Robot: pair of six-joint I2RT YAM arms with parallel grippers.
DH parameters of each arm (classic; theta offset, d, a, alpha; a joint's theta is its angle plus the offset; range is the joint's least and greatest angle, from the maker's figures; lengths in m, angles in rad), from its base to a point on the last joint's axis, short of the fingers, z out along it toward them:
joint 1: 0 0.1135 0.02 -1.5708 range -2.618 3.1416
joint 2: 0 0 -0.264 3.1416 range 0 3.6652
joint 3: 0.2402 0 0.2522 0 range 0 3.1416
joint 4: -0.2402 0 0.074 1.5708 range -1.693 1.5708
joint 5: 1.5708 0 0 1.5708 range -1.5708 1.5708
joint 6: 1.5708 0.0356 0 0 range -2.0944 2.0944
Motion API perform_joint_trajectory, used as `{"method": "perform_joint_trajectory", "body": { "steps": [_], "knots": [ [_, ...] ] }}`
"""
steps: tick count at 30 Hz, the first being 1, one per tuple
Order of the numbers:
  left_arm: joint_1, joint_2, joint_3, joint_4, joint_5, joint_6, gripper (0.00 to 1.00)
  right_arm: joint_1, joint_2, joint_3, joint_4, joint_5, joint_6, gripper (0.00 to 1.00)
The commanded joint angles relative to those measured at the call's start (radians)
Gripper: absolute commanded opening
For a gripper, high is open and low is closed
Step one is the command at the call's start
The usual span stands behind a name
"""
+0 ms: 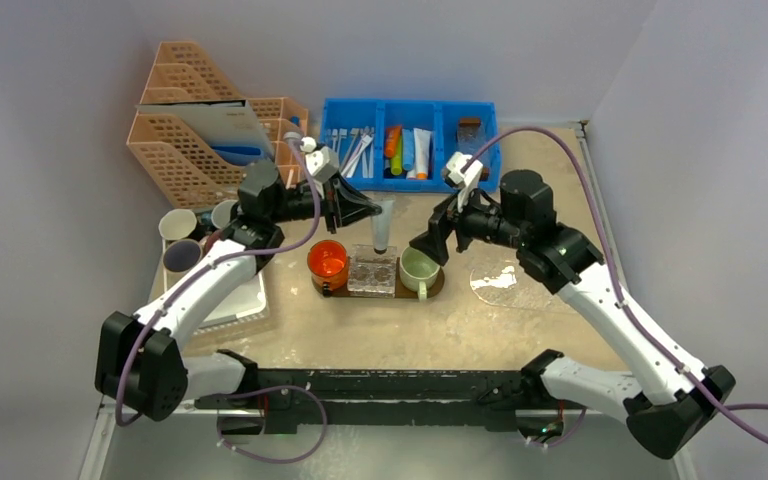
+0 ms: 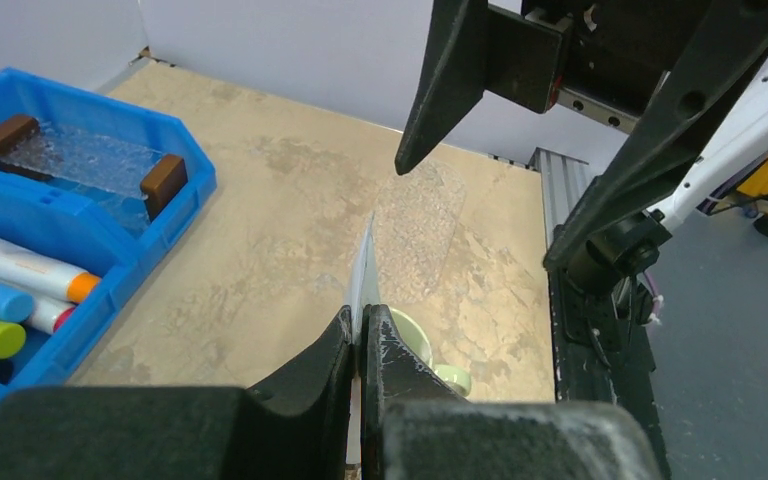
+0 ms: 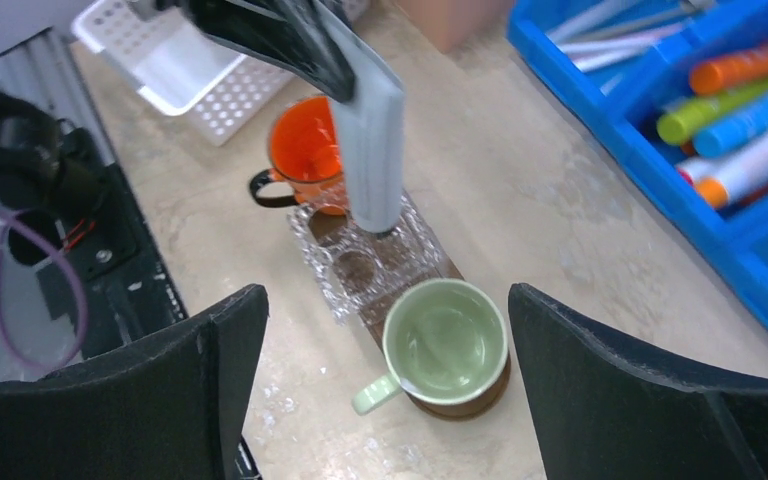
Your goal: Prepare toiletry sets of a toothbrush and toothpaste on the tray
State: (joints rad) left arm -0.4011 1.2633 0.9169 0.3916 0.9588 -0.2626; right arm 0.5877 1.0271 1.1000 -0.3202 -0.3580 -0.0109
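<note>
My left gripper (image 1: 373, 211) (image 2: 362, 325) is shut on the flat end of a pale grey-white toothpaste tube (image 1: 383, 226) (image 2: 365, 275) (image 3: 370, 150). The tube hangs upright, cap down, over a clear holder with round holes (image 1: 372, 273) (image 3: 365, 265). That holder sits on the dark brown tray (image 1: 438, 289) (image 3: 470, 400) between an orange cup (image 1: 327, 262) (image 3: 305, 150) and a green cup (image 1: 419, 268) (image 3: 445, 340). My right gripper (image 1: 430, 245) (image 3: 385, 295) is open above the green cup, holding nothing. White toothbrushes (image 1: 352, 150) (image 3: 610, 20) lie in the blue bin.
The blue bin (image 1: 410, 108) at the back also holds coloured tubes (image 1: 405, 150). Peach file racks (image 1: 195, 130) stand at the back left. A white tray (image 1: 245, 300) and three cups (image 1: 178, 225) are on the left. A clear oblong sheet lies right of the tray.
</note>
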Motion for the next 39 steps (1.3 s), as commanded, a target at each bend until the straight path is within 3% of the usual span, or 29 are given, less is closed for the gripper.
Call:
{"method": "perform_joint_trajectory", "body": {
  "steps": [1, 4, 9, 15, 27, 36, 39],
  "knots": [
    [-0.008, -0.063, 0.002, 0.025, 0.049, 0.096, 0.00, -0.003, 0.048, 0.112, -0.035, -0.211, -0.131, 0.91],
    [-0.011, -0.069, 0.002, 0.012, 0.072, 0.130, 0.00, -0.003, 0.083, 0.158, -0.057, -0.330, -0.194, 0.86],
    [-0.027, -0.072, 0.023, -0.039, 0.106, 0.193, 0.00, -0.003, 0.153, 0.254, -0.090, -0.360, -0.239, 0.85],
    [-0.057, -0.077, 0.077, -0.211, 0.118, 0.343, 0.00, -0.003, 0.241, 0.350, -0.138, -0.397, -0.287, 0.78],
    [-0.059, -0.096, 0.099, -0.205, 0.125, 0.357, 0.00, -0.003, 0.345, 0.420, -0.255, -0.439, -0.388, 0.61],
    [-0.060, -0.090, 0.087, -0.165, 0.138, 0.323, 0.00, 0.001, 0.408, 0.479, -0.296, -0.474, -0.420, 0.29],
    [-0.061, -0.094, 0.087, -0.163, 0.139, 0.322, 0.00, 0.006, 0.427, 0.494, -0.334, -0.495, -0.465, 0.11]
  ]
}}
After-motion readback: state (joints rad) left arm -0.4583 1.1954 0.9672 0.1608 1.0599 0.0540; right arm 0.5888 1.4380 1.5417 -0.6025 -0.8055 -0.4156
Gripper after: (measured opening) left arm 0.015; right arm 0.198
